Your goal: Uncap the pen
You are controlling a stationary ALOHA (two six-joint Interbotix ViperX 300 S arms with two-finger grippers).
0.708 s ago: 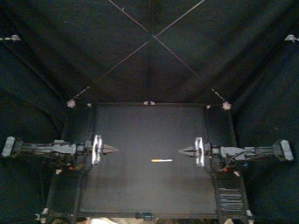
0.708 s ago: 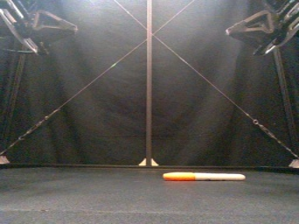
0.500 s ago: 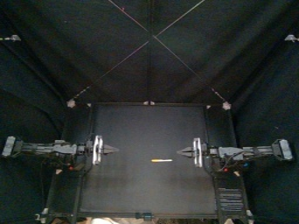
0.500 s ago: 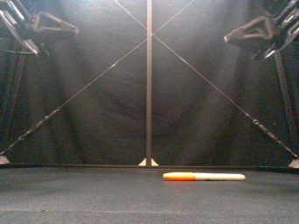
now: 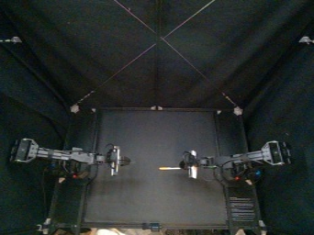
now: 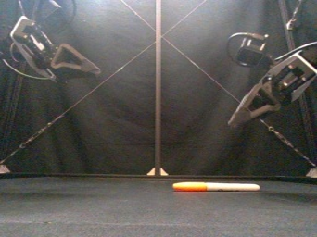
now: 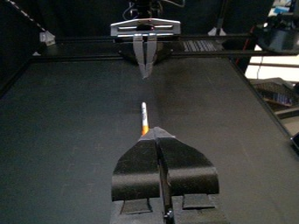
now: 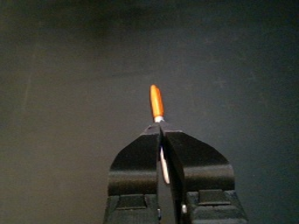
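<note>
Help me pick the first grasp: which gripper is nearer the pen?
Right. The right gripper hangs above the pen's white end; the left gripper sits farther off to its left, and higher.

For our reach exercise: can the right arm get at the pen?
Probably yes: nothing stands between the right gripper and the pen below it, though its shut jaws must open first.

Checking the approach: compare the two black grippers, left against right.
The black right gripper hangs lower, tilted steeply down; the black left gripper sits higher, nearer level. The right is closer to the orange-and-white marker pen. Both are shut, clear of the pen.
</note>
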